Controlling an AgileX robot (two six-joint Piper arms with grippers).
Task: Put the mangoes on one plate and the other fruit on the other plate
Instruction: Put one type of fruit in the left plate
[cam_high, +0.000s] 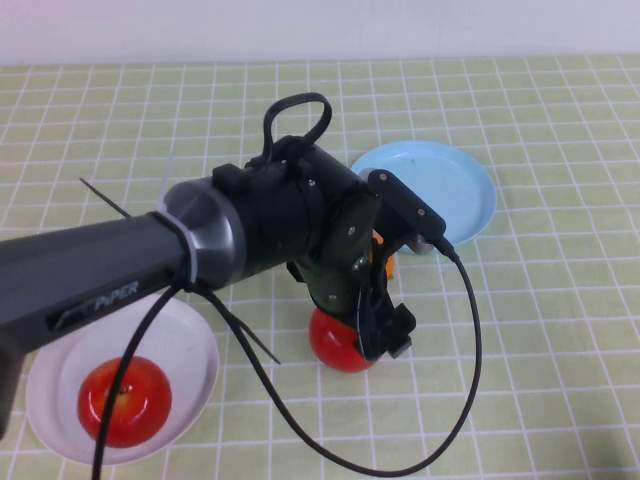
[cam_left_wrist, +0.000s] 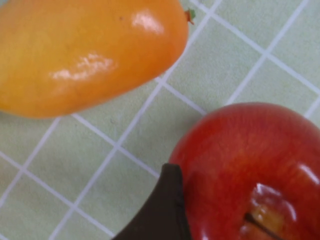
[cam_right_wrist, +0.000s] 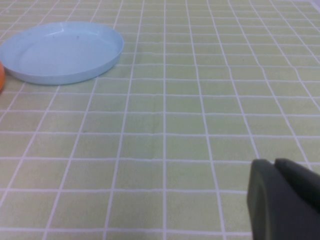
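Over the loose apple (cam_high: 338, 345), left tool (cam_high: 385, 335) wide open.

Red apple (cam_high: 125, 400) on white plate (cam_high: 200, 350), second apple (cam_high: 335, 345) beside orange mango (cam_left_wrist: 85, 55), blue plate (cam_high: 460, 185) empty

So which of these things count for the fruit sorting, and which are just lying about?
Job: loose apple, second apple on the white plate, mango, blue plate, left gripper open at the loose apple.
Idle: right gripper, shut, low over the checked tablecloth; nothing else lies about.
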